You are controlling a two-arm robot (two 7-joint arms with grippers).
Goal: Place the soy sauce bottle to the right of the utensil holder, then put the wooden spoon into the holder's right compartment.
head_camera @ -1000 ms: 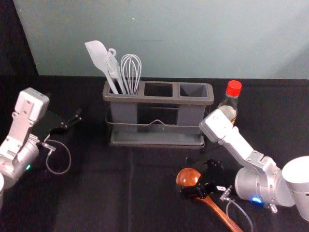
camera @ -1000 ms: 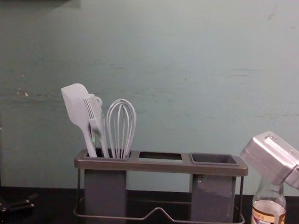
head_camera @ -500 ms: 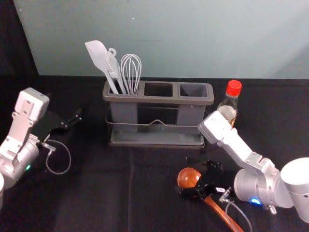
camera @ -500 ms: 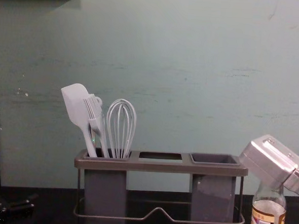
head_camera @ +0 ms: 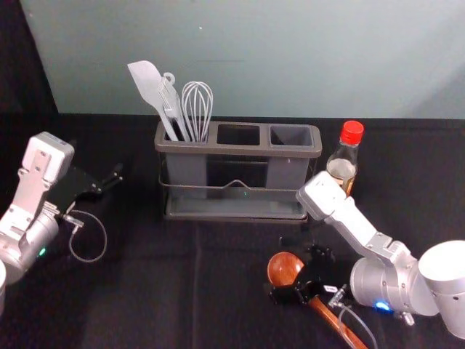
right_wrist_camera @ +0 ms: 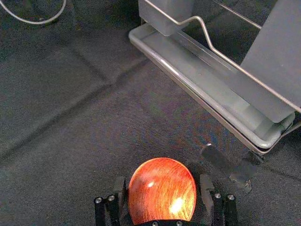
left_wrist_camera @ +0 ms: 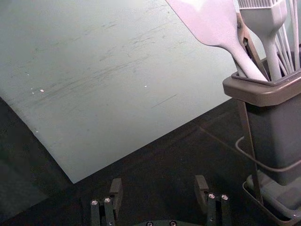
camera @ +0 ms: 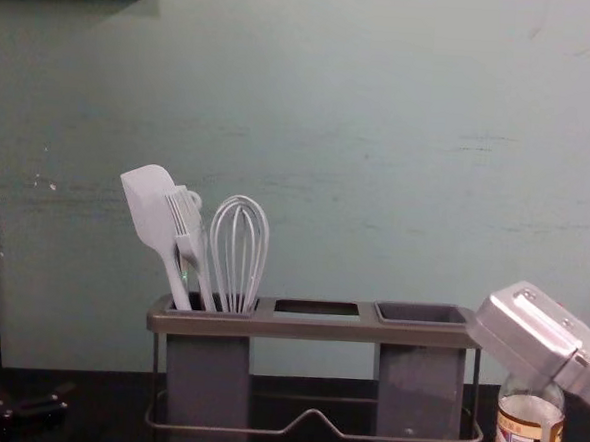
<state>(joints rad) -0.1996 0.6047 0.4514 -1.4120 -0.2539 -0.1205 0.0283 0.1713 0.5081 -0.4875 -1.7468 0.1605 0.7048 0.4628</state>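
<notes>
Here's our left tool [head_camera: 110, 182] parked open, room between it and the utensil holder [head_camera: 240, 150]. Nearer us, the wooden spoon [head_camera: 282, 266] has its bowl inside our open right tool [head_camera: 279, 269], arm angled in; the soy sauce bottle [head_camera: 342, 167] stands just off the holder's right edge.

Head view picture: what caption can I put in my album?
Open right gripper around the wooden spoon, sauce bottle beside the utensil holder.
</notes>
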